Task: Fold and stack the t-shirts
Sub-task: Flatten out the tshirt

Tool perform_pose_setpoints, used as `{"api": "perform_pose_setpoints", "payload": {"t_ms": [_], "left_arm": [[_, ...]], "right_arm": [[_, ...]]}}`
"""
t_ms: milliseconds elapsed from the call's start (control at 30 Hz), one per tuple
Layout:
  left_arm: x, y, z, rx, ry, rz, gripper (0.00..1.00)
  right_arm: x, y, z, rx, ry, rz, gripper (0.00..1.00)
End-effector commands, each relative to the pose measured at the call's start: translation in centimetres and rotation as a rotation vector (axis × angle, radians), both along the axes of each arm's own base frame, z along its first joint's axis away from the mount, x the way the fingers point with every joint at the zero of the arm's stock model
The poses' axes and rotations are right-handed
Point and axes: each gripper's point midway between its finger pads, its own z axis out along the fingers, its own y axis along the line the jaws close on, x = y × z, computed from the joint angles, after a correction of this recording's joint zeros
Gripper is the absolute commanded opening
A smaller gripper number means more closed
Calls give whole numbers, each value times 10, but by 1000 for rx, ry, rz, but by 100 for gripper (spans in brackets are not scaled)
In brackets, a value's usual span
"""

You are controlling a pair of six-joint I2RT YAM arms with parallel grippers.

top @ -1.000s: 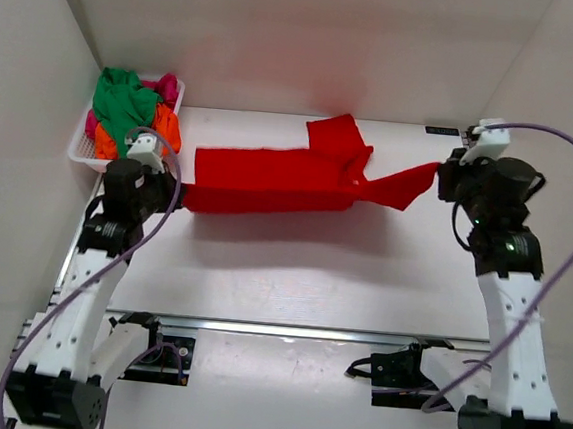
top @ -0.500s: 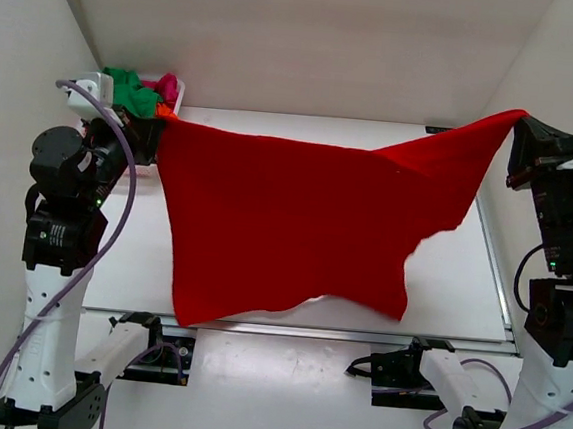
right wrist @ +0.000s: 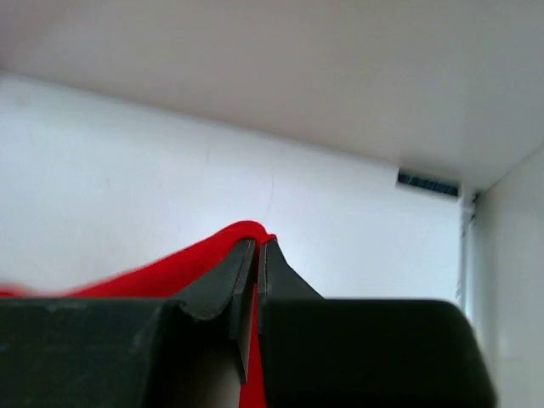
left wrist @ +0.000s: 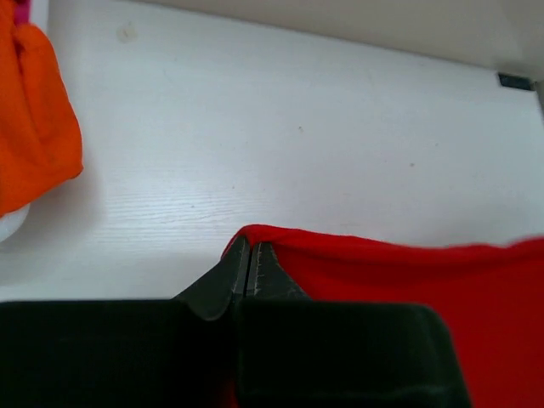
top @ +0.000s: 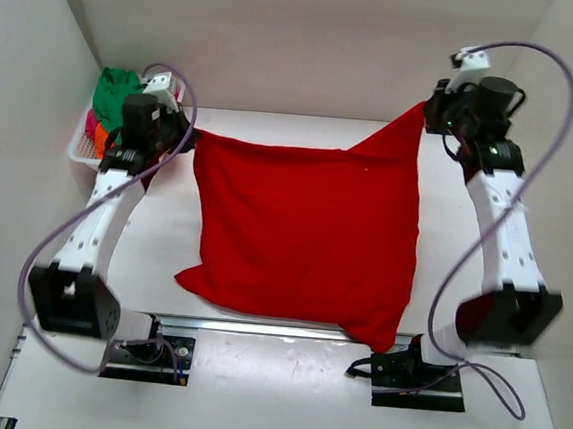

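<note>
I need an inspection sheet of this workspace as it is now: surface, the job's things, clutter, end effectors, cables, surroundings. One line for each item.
Surface: white table, its middle covered by cloth.
Job's things: red t-shirt spread open, held up by its two far corners, near hem reaching the metal rail; green t-shirt, orange t-shirt and pink t-shirt bunched in the white basket at far left.
Clutter: nothing seen.
End effectors: left end effector shut on the far left corner; right end effector shut on the far right corner.
Cables: purple cables loop loosely along both arms.
Surroundings: white walls on three sides.
</note>
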Motion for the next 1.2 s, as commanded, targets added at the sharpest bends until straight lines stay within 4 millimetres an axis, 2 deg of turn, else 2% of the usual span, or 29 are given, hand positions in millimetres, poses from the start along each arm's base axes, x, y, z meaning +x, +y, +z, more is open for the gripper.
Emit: {"api": "perform_pose_setpoints", "payload": {"t_ms": [0, 33, 67, 100, 133, 167, 200, 233, 300, 333, 367, 400, 433, 467, 500, 533, 600, 633, 667, 700, 733, 800, 833, 900, 933, 967, 1033, 1067, 1167], "left_arm": [[35, 1, 57, -9, -145, 4, 0], [40, 1, 84, -4, -194, 2, 0], [45, 1, 87, -14, -185, -1, 0], [48, 1, 113, -8, -235, 2, 0], [47, 2, 138, -2, -278, 9, 0], [44, 0, 146, -2, -282, -2, 0], [43, 5, 172, 0, -331, 6, 0], [38, 2, 185, 5, -346, -5, 0], [32, 5, 195, 10, -359, 0, 0], [26, 3, 198, 3, -367, -8, 0], [24, 3, 195, 1, -360, -6, 0], [18, 2, 189, 6, -354, -10, 0], [10, 2, 181, 1, -345, -11, 0], [5, 0, 164, -1, -314, -12, 0], [1, 0, 160, -4, -311, -12, 0], [-8, 1, 142, -5, -282, -13, 0], [-20, -1, 101, -5, -207, -22, 0], [-32, -1, 101, -7, -216, -24, 0], [-41, -2, 73, -3, -160, -21, 0], [-46, -4, 42, -7, -103, -25, 0], [-58, -6, 38, -5, -112, -37, 0], [-78, -10, -26, -24, -1, -36, 0], [-88, -13, -33, -26, 2, -41, 0], [-113, -16, -84, -26, 93, -30, 0], [-120, -19, -96, -27, 116, -36, 0], [-131, -18, -109, -30, 141, -29, 0], [-143, -16, -124, -40, 165, -15, 0], [-150, -12, -130, -45, 180, 7, 0], [-165, -2, -151, -28, 254, 40, 0]], "right_arm": [[29, 5, 40, -26, -114, 12, 0], [25, 7, 72, -19, -158, 13, 0], [31, 7, 97, -26, -203, 14, 0], [36, 11, 96, -32, -185, 14, 0], [31, 12, 126, -40, -250, 7, 0], [21, 12, 149, -32, -302, 4, 0], [13, 10, 162, -28, -336, 3, 0], [1, 10, 172, -11, -358, 20, 0], [-9, 0, 175, -1, -366, 10, 0], [-13, -4, 171, -5, -362, 4, 0], [-11, -6, 153, 0, -320, -3, 0], [-16, -6, 144, -7, -304, -2, 0], [-27, -6, 146, -6, -314, 0, 0], [-35, -6, 132, -2, -288, -6, 0], [-31, -7, 105, -11, -235, -8, 0], [-47, -8, 110, -11, -251, -15, 0], [-56, -6, 77, -19, -190, -19, 0], [-71, -6, 80, -17, -206, -19, 0], [-80, -8, 62, -5, -168, -25, 0], [-79, -9, 30, 10, -91, -25, 1], [-88, -8, 26, 28, -89, -25, 0], [-103, -8, -28, 58, 14, -41, 0], [-105, -9, -45, 60, 51, -61, 0], [-127, -6, -96, 100, 162, -99, 0], [-134, -4, -117, 108, 207, -101, 0], [-144, 0, -119, 133, 205, -99, 0], [-163, 6, -148, 168, 279, -105, 0], [-169, 6, -147, 176, 274, -105, 0], [-186, 12, -171, 157, 377, -66, 0]]}}
